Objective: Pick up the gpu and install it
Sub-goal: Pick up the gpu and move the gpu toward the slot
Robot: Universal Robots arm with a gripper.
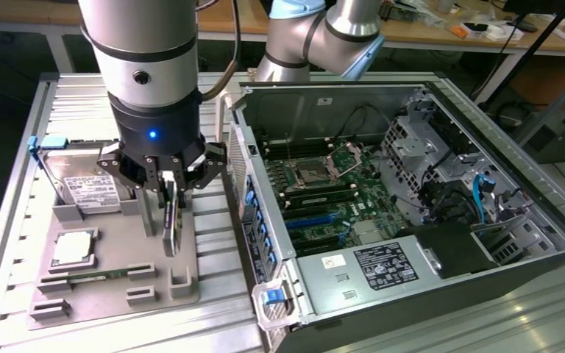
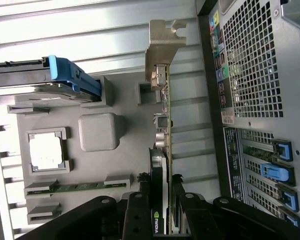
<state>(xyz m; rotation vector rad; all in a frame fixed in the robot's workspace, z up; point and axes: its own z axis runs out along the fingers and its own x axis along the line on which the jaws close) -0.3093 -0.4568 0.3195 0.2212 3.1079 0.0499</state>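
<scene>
Gripper: I have the gripper [image 1: 170,193] down over the grey tray [image 1: 115,283], on the exterior view's left of the open case [image 1: 381,198]. Its fingers [image 2: 140,212] straddle the gpu [image 2: 162,150] from both faces.

Jaws: closed in to the card's thickness. In the wrist view the fingers sit against both sides of the card, so I judge it gripped, though I cannot see how firmly.

Gpu: held upright in the air above the tray, thin side up, silver bracket [image 2: 162,47] at the end away from the gripper. Its lower edge has cleared the tray's supports.

Step in hand: the pick-up, as I read it. The card is not in the case.

Doing it well: I want a straight vertical lift, no twist, so the card stays clear of its supports. The grip is near one end, so the bracket end may droop; I would go slowly and watch for tilt.

Neighbours: hard drive [image 1: 84,190] with its blue clip [image 2: 72,75] at the tray's far end, cpu [image 1: 73,248] in its pocket, RAM stick [image 2: 72,187] lying in its slot near it. All stand apart from the card.

Risk: the case wall is just beside the tray on the exterior view's right, with blue slot latches [image 1: 263,235] along it; the bracket could catch there.
</scene>
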